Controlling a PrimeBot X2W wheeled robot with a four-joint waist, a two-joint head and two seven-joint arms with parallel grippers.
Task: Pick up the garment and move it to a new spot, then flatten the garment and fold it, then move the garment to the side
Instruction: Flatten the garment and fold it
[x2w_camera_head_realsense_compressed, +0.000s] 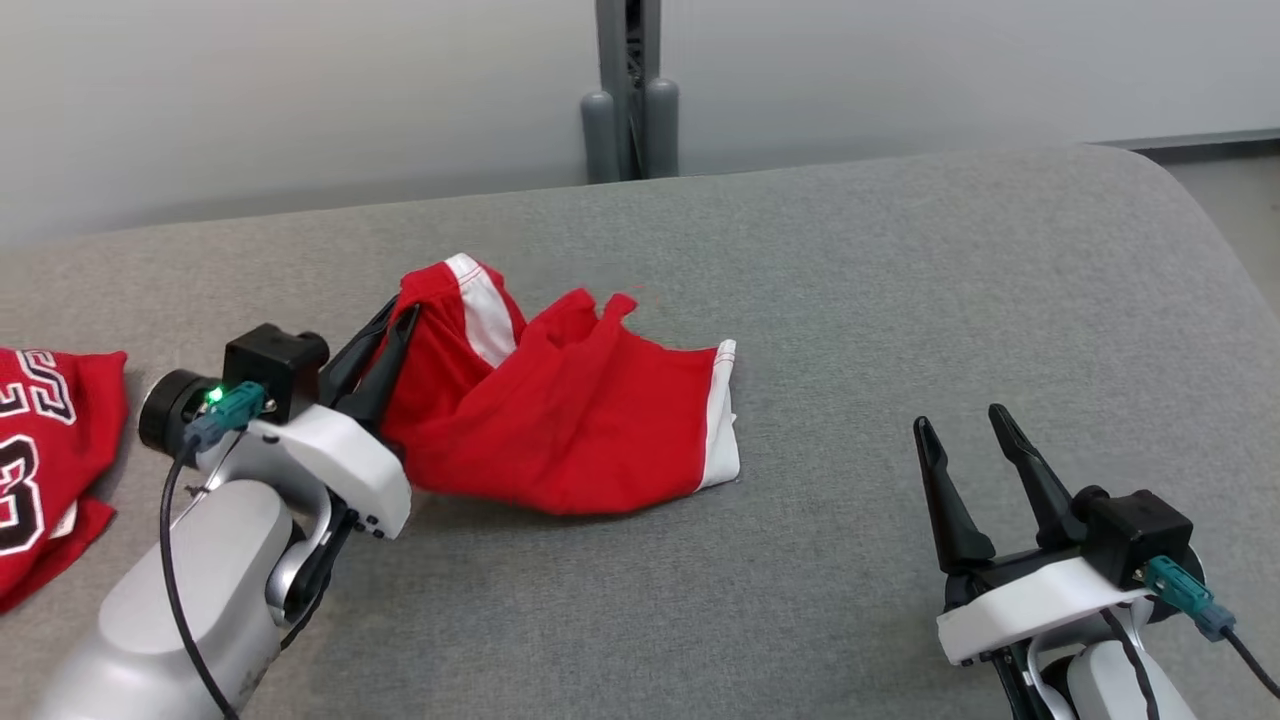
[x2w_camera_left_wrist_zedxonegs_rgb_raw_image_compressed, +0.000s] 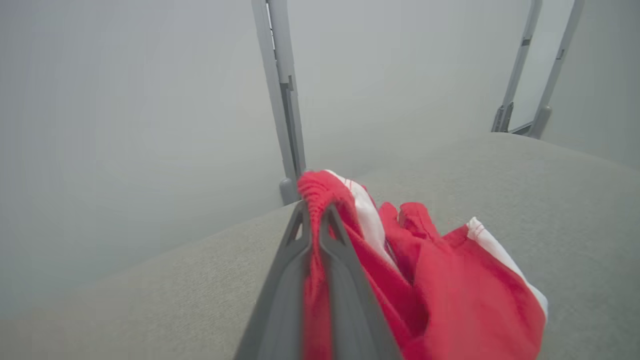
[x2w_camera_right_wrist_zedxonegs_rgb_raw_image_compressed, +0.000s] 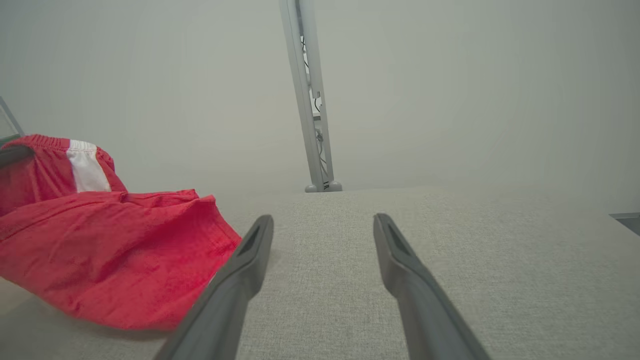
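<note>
Red fabric shorts with white side stripes (x2w_camera_head_realsense_compressed: 560, 420) are being gripped at the elasticated waistband (x2w_camera_head_realsense_compressed: 430, 283) by the left gripper (x2w_camera_head_realsense_compressed: 400, 312), whose two long dark fingers are being pressed fully together with the gathered edge pinched between them. In the left wrist view the ribbed band is being shown bunched just above the fingertips, so the grip is judged to be on the hem itself and not on a loose fold. That corner is being held up off the grey fabric-covered table (x2w_camera_head_realsense_compressed: 900, 280), while the rest of the garment is being supported, crumpled, by the surface left of centre, its white-edged leg opening turned to the right. An edge hold of this kind is judged to be chosen so that the cloth can be allowed to hang and open out when it is carried to a new spot. The right gripper (x2w_camera_head_realsense_compressed: 960, 415) is being held wide open and empty at the near right, well apart from the shorts, probably in readiness for a second corner. A red jersey with black-and-white lettering (x2w_camera_head_realsense_compressed: 50, 440) is being shown lying at the table's left edge, apart from the work.
</note>
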